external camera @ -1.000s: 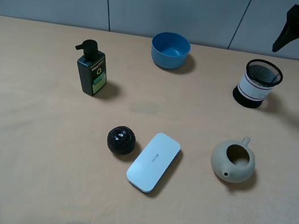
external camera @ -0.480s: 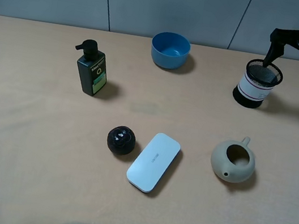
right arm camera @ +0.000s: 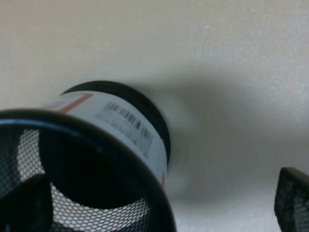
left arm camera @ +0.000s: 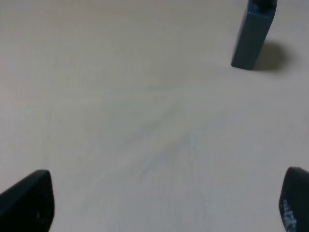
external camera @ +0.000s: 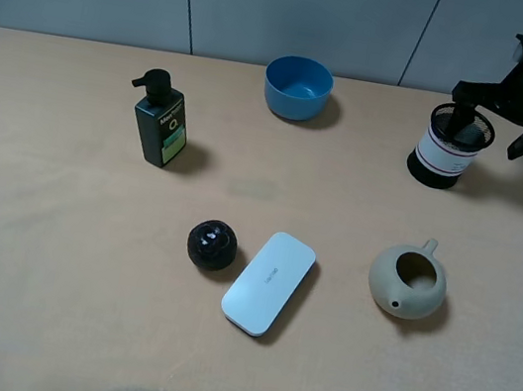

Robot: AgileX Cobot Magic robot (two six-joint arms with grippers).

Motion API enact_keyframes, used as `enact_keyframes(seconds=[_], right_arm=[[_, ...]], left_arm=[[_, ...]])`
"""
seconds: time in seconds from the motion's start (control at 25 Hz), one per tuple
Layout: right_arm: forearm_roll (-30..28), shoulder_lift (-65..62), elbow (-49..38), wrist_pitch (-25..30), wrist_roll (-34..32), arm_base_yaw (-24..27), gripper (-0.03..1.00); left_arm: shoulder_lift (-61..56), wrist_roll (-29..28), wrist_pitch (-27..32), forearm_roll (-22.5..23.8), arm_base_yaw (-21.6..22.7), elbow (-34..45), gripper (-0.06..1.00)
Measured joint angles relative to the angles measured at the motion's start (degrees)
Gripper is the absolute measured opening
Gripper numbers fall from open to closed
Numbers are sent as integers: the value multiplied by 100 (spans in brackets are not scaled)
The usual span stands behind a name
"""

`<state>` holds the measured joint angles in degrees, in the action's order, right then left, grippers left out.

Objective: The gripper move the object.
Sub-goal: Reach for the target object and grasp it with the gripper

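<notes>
Black gripper (external camera: pixel 491 132) straddles the pen cup (external camera: pixel 445 148) rim — one finger inside.

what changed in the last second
The right pincer dropped from up high to the pen cup, one finger now inside its rim, one outside, jaws open, nothing gripped yet. The cup, blue bowl and teapot stayed put.

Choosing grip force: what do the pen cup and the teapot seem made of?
Pen cup: likely black metal mesh, fine holes visible, with a white paper-like barcoded label. Teapot: probably matte ceramic or clay, dull beige, no glare.
</notes>
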<state>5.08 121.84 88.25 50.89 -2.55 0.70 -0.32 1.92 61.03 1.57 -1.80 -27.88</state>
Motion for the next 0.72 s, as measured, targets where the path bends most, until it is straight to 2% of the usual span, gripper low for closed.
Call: enact_keyframes(seconds=[0.4,0.56,0.72], right_arm=[[-52,292,0,-113,-2,0,68],[-52,396,0,-113,-2,0,56],[-52,421,0,-107,-2,0,38]], left_arm=[[0,0,0,0,0,0,94],[0,0,0,0,0,0,94],[0,0,0,0,0,0,94]])
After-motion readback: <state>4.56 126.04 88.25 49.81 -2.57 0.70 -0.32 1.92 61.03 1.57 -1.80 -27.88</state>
